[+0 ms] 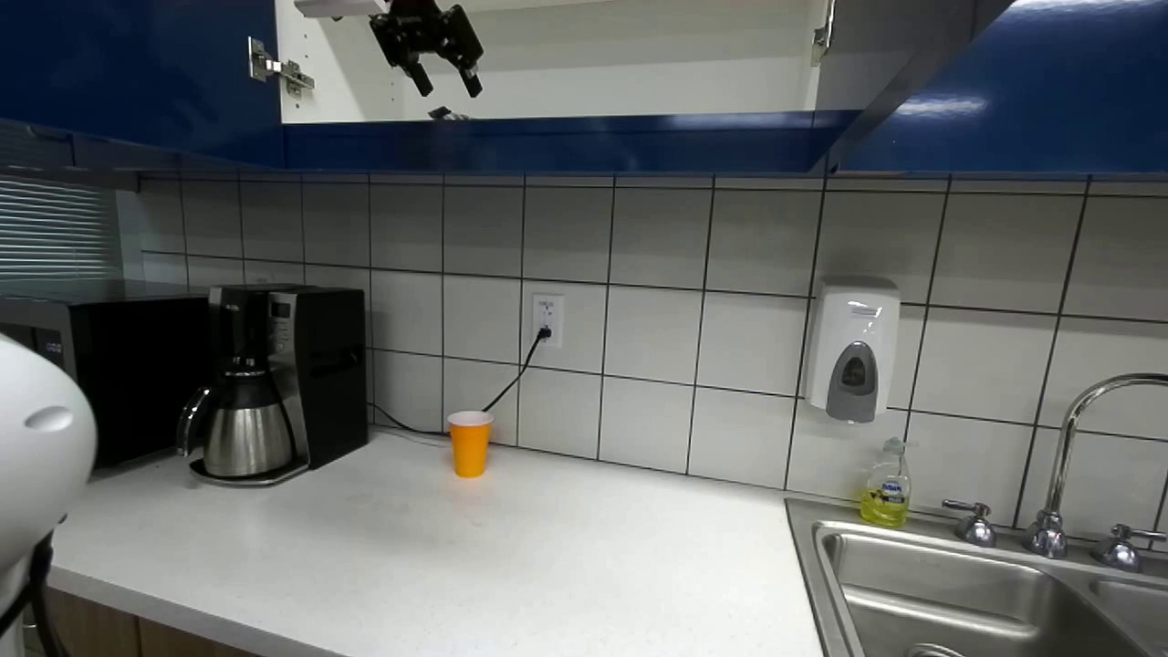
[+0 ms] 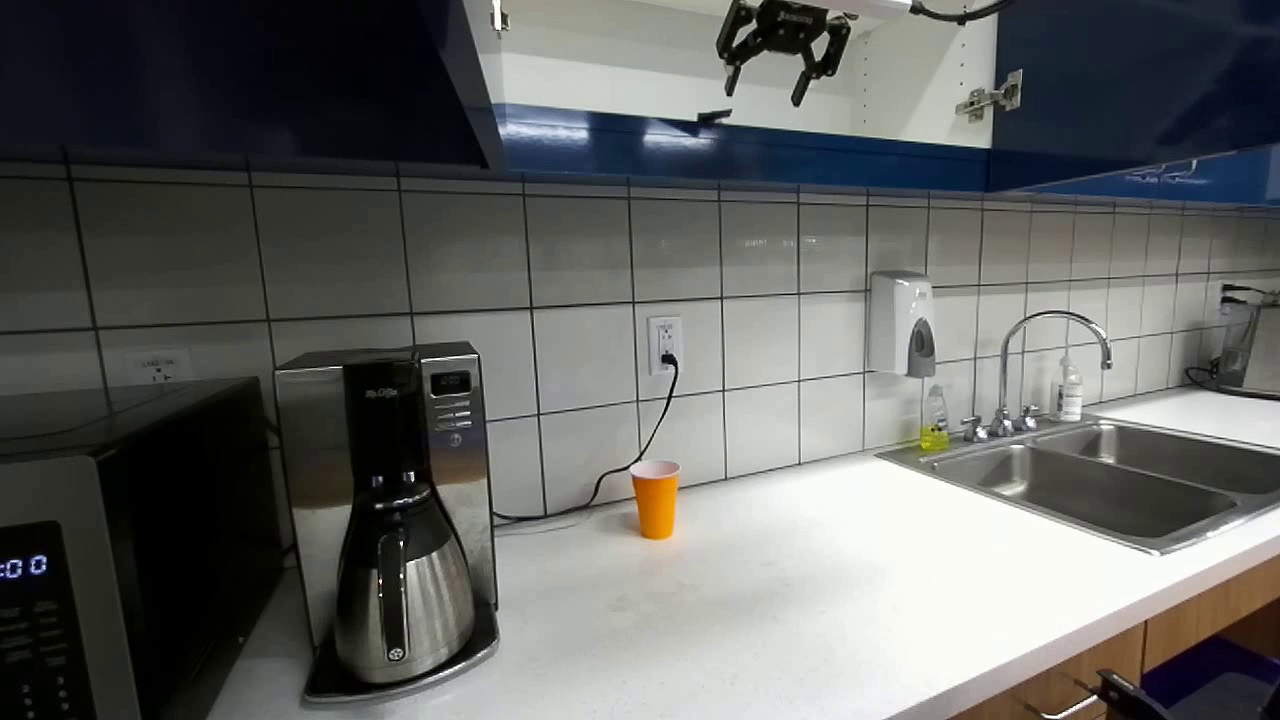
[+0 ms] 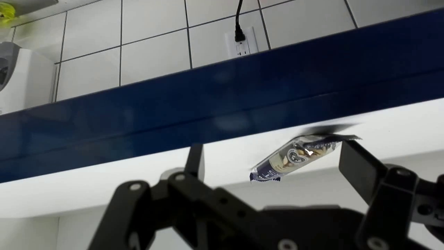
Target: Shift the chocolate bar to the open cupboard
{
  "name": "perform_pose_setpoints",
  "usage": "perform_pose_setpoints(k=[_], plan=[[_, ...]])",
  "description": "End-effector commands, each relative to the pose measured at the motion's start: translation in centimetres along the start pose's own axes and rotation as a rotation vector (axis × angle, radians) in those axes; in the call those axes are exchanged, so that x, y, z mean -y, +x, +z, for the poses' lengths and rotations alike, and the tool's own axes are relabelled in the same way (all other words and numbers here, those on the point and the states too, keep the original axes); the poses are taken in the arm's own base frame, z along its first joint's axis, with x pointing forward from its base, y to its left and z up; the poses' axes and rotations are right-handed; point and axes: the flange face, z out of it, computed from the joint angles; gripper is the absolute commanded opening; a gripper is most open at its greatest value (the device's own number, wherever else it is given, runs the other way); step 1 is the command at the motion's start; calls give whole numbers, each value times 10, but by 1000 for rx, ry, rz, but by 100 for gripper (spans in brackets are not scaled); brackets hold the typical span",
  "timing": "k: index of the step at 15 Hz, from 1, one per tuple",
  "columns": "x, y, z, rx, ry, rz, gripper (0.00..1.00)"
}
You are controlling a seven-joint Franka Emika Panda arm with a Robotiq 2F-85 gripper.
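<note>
Black pincer (image 1: 449,88) hangs tips-down, jaws apart, above the chocolate bar (image 3: 295,157) in the open cupboard (image 1: 639,87).

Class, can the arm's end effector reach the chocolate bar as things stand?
Probably yes: the end effector hangs open roughly above the chocolate bar in the open cupboard, with nothing visible between them.

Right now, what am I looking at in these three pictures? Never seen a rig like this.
A single robot arm ending in a black two-fingered gripper. Two pictures come from cameras standing outside the robot; the third is from a camera on its wrist, where the tiled wall looks upside down. The gripper is open, holding nothing, above a wrapped chocolate bar inside the open cupboard. On the counter below stand an orange cup, a coffee maker and a microwave.
</note>
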Motion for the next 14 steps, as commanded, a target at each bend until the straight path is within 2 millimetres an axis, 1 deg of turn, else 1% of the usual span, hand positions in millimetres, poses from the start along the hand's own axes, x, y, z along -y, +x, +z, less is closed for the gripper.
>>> perform_pose_setpoints(k=[1, 4, 6, 10, 14], plan=[[-9, -29, -12, -25, 15, -39, 100], [-13, -53, -5, 3, 25, -71, 100], [-15, -70, 6, 53, 53, -90, 100], [-19, -110, 38, 181, 92, -112, 100], [-27, -152, 80, 340, 87, -94, 100]])
